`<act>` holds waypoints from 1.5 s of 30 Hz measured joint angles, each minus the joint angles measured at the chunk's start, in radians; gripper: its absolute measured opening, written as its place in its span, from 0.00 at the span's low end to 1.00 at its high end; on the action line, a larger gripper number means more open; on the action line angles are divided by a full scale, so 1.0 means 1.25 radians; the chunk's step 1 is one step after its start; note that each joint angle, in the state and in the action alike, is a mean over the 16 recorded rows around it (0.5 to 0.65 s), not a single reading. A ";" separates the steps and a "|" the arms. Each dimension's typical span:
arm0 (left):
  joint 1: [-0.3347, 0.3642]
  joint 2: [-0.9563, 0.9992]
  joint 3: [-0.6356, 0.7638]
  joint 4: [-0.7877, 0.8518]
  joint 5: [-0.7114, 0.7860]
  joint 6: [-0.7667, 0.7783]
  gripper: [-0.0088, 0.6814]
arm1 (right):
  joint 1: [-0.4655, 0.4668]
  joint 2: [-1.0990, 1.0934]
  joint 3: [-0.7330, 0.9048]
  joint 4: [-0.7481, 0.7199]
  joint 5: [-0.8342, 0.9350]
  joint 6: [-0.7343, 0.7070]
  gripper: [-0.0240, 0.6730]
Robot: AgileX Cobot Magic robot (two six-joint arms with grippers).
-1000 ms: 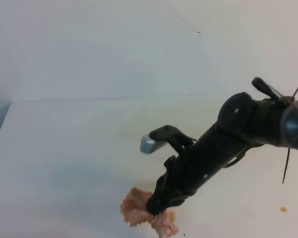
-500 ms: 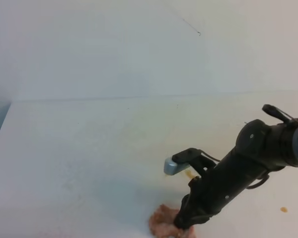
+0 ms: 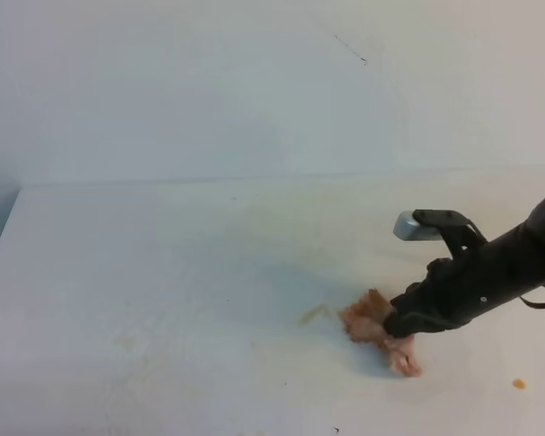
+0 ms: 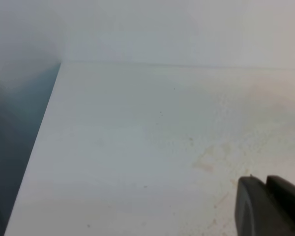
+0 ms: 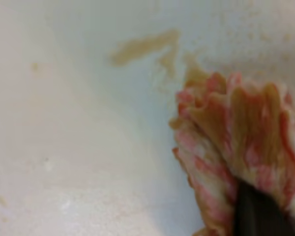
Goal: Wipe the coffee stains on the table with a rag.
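Take the rag (image 3: 374, 329) as your landmark: it lies wadded on the table (image 3: 163, 272), toward the near edge and right of the middle in the high view. Your right gripper (image 3: 398, 323) is clamped on its right side, the jaws closed into the cloth, with the dark arm running up and to the right from there. The rag presses on the tabletop; part of it trails out below the gripper toward the near edge.

Just left of the rag you have a thin tan smear of the coffee stains (image 3: 313, 314), apart from the cloth by a narrow strip of white. In the right wrist view that smear (image 5: 145, 46) sits above and left of the rag (image 5: 236, 142) (its pink stripes are soaked brownish-orange), and one end of it reaches down almost to the cloth's edge. Well to the right of the rag, near the front edge, lies a tiny orange dot (image 3: 519, 383).

Your left gripper (image 4: 270, 206) shows only as dark fingers at the corner of its own view, close together as far as you can see; whether they are fully closed you cannot tell.
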 joint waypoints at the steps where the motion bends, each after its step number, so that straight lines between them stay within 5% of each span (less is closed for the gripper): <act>1: 0.000 0.000 0.000 0.000 0.000 0.000 0.01 | -0.006 0.000 0.000 0.024 0.007 -0.014 0.08; 14: 0.000 0.000 0.000 0.000 0.003 0.000 0.01 | 0.030 0.007 -0.002 0.413 0.047 -0.274 0.08; 24: 0.000 0.001 -0.002 0.000 0.001 0.000 0.01 | 0.080 0.067 -0.037 0.481 -0.065 -0.345 0.08; 34: 0.000 0.001 -0.002 0.000 0.001 0.000 0.01 | 0.084 0.106 -0.081 0.307 -0.139 -0.231 0.08; 45: 0.000 0.000 0.000 0.000 0.001 0.000 0.01 | 0.084 0.056 -0.111 -0.160 -0.174 0.114 0.08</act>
